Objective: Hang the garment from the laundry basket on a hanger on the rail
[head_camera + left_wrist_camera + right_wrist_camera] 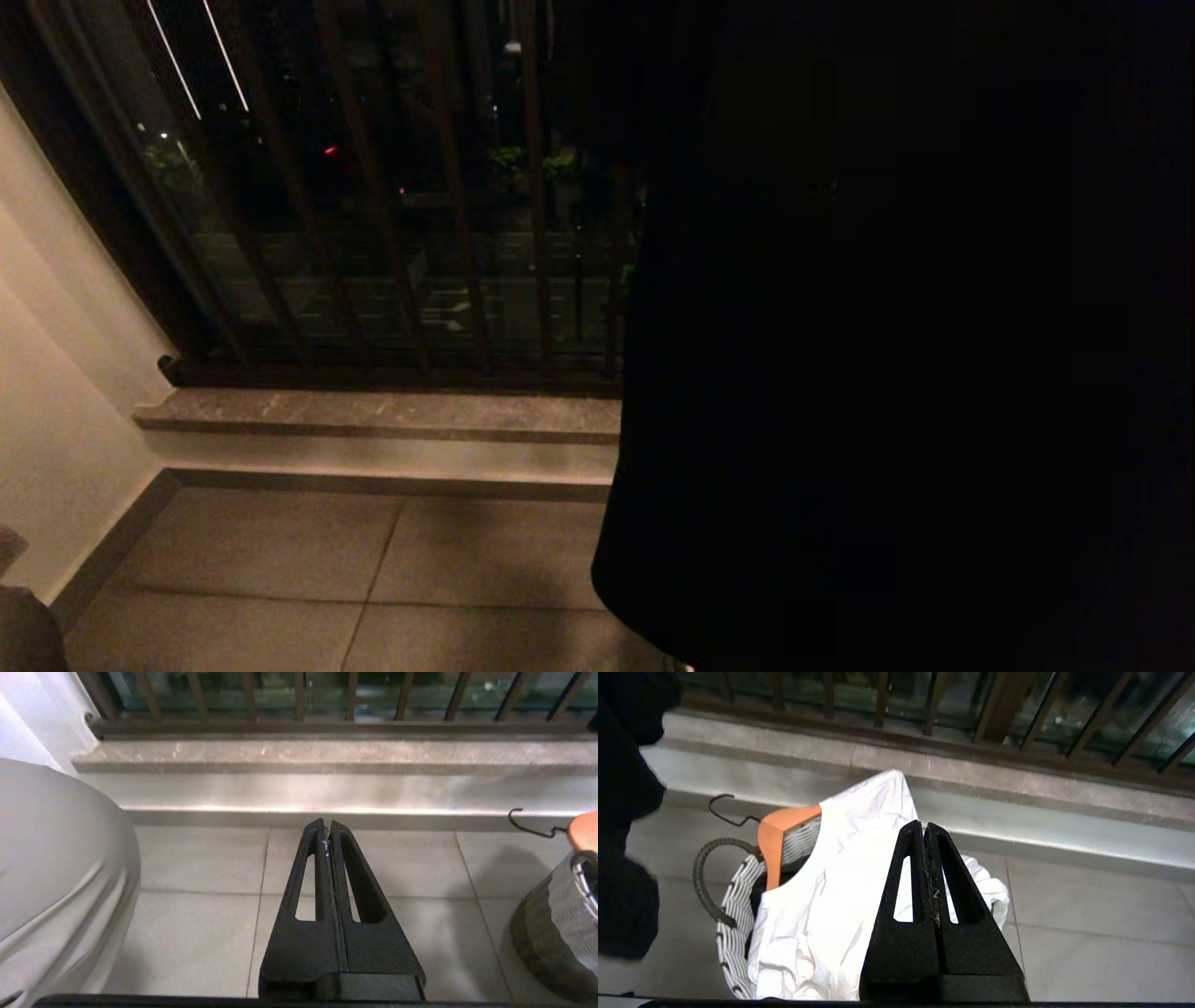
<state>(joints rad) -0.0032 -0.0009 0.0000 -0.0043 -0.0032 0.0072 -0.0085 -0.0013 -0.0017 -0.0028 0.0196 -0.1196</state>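
One white garment [822, 914] on one wooden hanger [777, 842] in one laundry basket [733, 905].

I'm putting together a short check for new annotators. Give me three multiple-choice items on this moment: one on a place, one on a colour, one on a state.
1. Where is the white garment?
A. draped in and over the laundry basket
B. spread flat on the floor tiles
C. lying on the stone sill

2. What colour is the hanger?
A. blue
B. orange-brown with a dark hook
C. white

3. How do the right gripper fingers stand?
A. wide apart
B. pressed together, holding nothing
C. clamped on the hanger

Answers: 1 A, the shirt spills over the striped rim. 2 B, the wooden shoulder pokes out beside the shirt. 3 B, the two fingertips meet with nothing between them.
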